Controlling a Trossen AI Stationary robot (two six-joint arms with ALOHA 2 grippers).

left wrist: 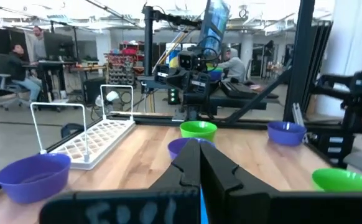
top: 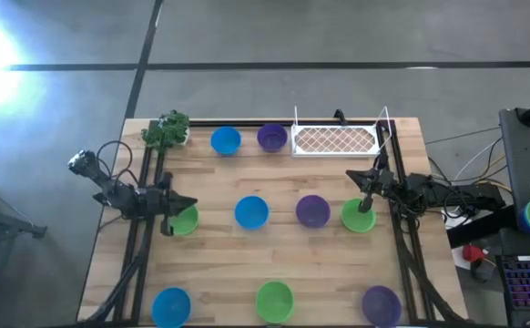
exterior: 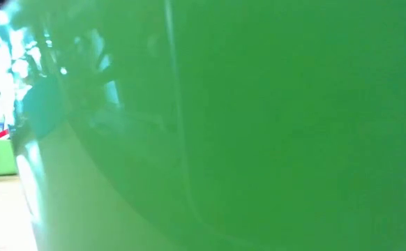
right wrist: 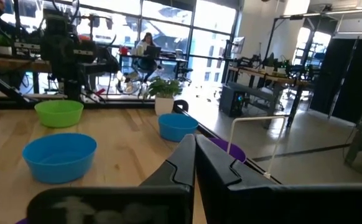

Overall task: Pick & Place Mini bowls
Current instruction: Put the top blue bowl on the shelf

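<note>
Several mini bowls stand open side up on the wooden table (top: 219, 255) in three rows. The far row has a blue bowl (top: 226, 140) and a purple bowl (top: 272, 138). The middle row has a green bowl (top: 183, 221), a blue bowl (top: 251, 211), a purple bowl (top: 312, 210) and a green bowl (top: 359, 217). The near row has a blue bowl (top: 171, 305), a green bowl (top: 274, 301) and a purple bowl (top: 381, 305). My left gripper (top: 190, 202) (left wrist: 199, 152) is shut above the left green bowl's far rim. My right gripper (top: 350, 176) (right wrist: 194, 146) is shut, just far of the right green bowl.
A white mesh rack (top: 335, 139) with upright wire ends sits at the far edge, right of the purple bowl. A leafy green toy plant (top: 167, 130) stands at the far left corner. A green bowl wall (exterior: 245, 125) fills the low view. People sit in the room beyond.
</note>
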